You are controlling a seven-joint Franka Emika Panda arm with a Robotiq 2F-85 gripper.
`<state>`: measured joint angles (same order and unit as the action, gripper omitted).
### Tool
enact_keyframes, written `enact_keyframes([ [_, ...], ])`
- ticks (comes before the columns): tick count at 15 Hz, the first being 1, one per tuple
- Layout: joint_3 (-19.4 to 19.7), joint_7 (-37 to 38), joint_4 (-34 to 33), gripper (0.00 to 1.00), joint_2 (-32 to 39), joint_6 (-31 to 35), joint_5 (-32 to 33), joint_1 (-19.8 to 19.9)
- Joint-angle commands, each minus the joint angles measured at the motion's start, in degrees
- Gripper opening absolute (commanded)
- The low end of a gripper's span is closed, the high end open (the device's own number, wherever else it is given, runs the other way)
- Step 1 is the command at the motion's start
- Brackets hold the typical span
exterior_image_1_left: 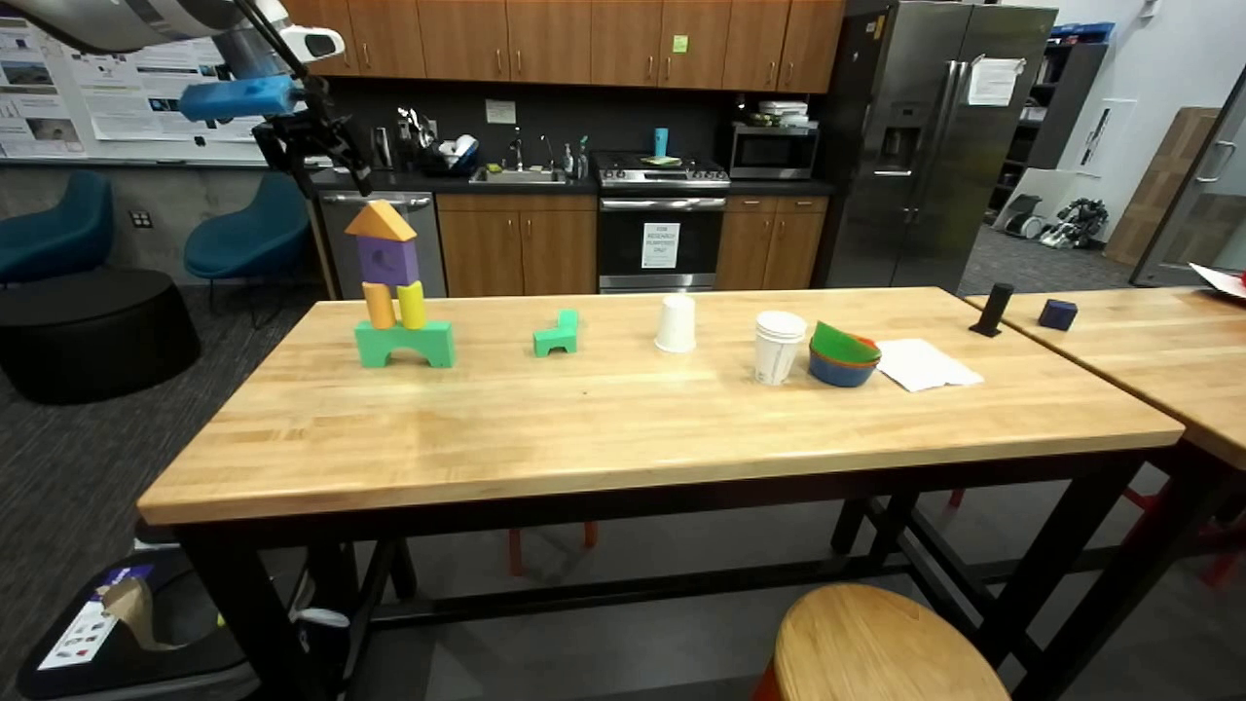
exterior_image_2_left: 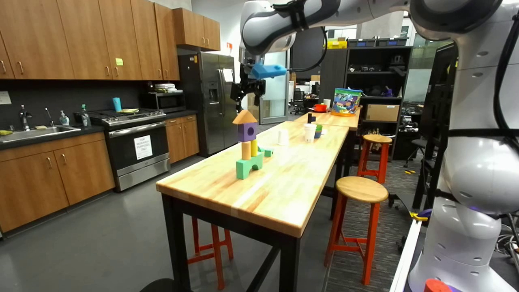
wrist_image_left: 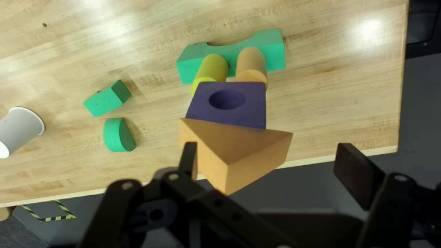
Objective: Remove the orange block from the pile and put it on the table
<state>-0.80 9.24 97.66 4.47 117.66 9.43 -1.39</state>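
Topmost on the pile (exterior_image_1_left: pixel 387 261) is the orange block (wrist_image_left: pixel 237 148), shaped like a roof. Below it come a purple cube (wrist_image_left: pixel 227 103), an orange cylinder (wrist_image_left: pixel 251 63) beside a yellow one (wrist_image_left: pixel 212 69), and a green arched base (exterior_image_1_left: pixel 404 343) on the table (exterior_image_1_left: pixel 584 428). My gripper (wrist_image_left: pixel 268 152) is open, holding nothing. In both exterior views it hangs just above the roof's peak. In the wrist view the left finger (wrist_image_left: pixel 188 156) overlaps the block's left end, while the right finger (wrist_image_left: pixel 356 175) stands well off its right side. Contact with the block cannot be made out.
Loose green blocks (wrist_image_left: pixel 108 99) lie beside the pile. Farther along the table stand an upturned white cup (exterior_image_1_left: pixel 676 323), stacked paper cups (exterior_image_1_left: pixel 777 349), nested bowls (exterior_image_1_left: pixel 843 356) and a white paper (exterior_image_1_left: pixel 925 365). The table's edge (wrist_image_left: pixel 310 161) runs close by the pile.
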Motion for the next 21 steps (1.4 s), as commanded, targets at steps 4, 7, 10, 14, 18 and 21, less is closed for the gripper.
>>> enact_keyframes([
  [4,-0.12,-1.26,-2.04,1.00,1.00,-5.16,-1.79,-0.14],
  [7,-0.25,-1.60,-3.10,1.00,1.72,-6.51,-1.72,-0.27],
  [10,-0.32,-3.63,-4.87,1.00,3.29,-7.74,-3.54,-0.12],
  [14,-0.51,-7.15,-7.57,1.00,5.82,-8.10,-6.08,-0.17],
  [18,-0.26,-7.74,-9.44,1.00,7.14,-8.42,-5.29,-0.19],
  [21,-0.03,-7.27,-9.95,1.00,6.93,-8.78,-4.87,-0.16],
])
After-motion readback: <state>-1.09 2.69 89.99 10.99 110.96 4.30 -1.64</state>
